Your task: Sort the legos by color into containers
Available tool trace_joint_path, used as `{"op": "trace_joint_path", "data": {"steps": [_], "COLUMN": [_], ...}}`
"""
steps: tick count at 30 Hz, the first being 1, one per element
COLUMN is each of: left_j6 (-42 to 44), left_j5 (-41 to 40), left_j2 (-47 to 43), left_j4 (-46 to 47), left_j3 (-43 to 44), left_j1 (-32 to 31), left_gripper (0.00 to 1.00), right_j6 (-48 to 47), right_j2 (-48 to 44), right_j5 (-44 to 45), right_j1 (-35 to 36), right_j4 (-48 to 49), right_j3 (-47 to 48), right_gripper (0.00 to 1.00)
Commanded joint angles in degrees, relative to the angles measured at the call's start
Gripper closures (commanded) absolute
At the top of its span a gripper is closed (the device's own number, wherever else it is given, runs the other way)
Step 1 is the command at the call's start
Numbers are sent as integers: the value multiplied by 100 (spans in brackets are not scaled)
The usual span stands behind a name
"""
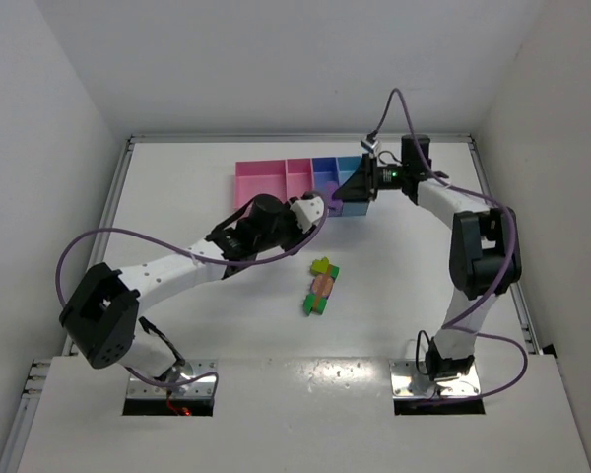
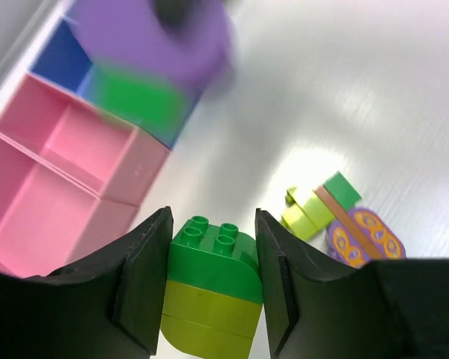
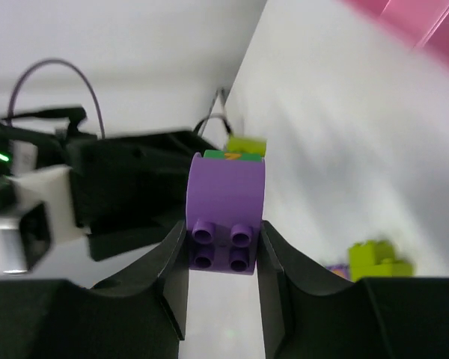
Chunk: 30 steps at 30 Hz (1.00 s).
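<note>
The trays sit in a row near the far edge of the bench, about in the middle, pink at the left end and blue at the right end. The left gripper is closed on a green brick that has a yellow-green brick stuck under it, and both its fingers press on the sides. From above, this gripper is just by the near edge of the trays, close to the purple-blue one. The right gripper is closed on a purple brick, with the studs pointing at its camera (a bit of green shows at the brick's far end). This gripper is up over the right end of the row, very near the left gripper, and I cannot tell if they touch. A small pile of other bricks lies on the middle of the bench, well apart from the trays. In the pile I can see yellow-green, green and brown bricks, and one purple piece with orange marks.
</note>
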Motion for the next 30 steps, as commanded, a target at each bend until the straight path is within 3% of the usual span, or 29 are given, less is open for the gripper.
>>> {"op": "trace_joint_path", "data": {"steps": [1, 4, 5, 8, 11, 14, 17, 21, 23, 27, 30], "left_j6": [-115, -115, -115, -115, -220, -563, -1081, -1468, -1530, -1592, -1592], "left_j5": [-20, -99, -99, -160, -222, -293, 695, 1140, 1140, 1262, 1404], "left_j2": [-287, -348, -348, -348, -348, -226, -59, 424, 591, 978, 1295], "left_j4": [-75, -128, -128, -128, -128, -128, -215, -646, -725, -726, -778], "left_j3": [-268, -268, -268, -268, -163, -6, 284, 408, 277, 276, 417], "left_j1": [33, 86, 147, 200, 314, 568, 1131, 1430, 1492, 1492, 1492], "left_gripper": [90, 91, 91, 91, 91, 91, 86, 85, 81, 62, 58], "right_j6": [68, -107, -534, -1555, -1786, -1725, -1524, -514, -275, -274, -274], "right_j2": [202, 387, 483, 642, 827, 950, 784, 318, 3, -429, -570], "right_j5": [112, 866, 1513, 2937, 3286, 2795, 2066, 660, 387, -1, -1], "right_j1": [-361, -415, -415, -205, -125, -125, -125, -125, -125, -125, -125], "right_j4": [416, 135, -75, -1569, -1765, -1695, -1502, -250, 27, 81, 81], "right_j3": [731, 1127, 1415, 2127, 2323, 2429, 2087, 877, 549, 39, -76], "right_gripper": [100, 100, 100, 100, 100, 100, 100, 100, 100, 100, 100]}}
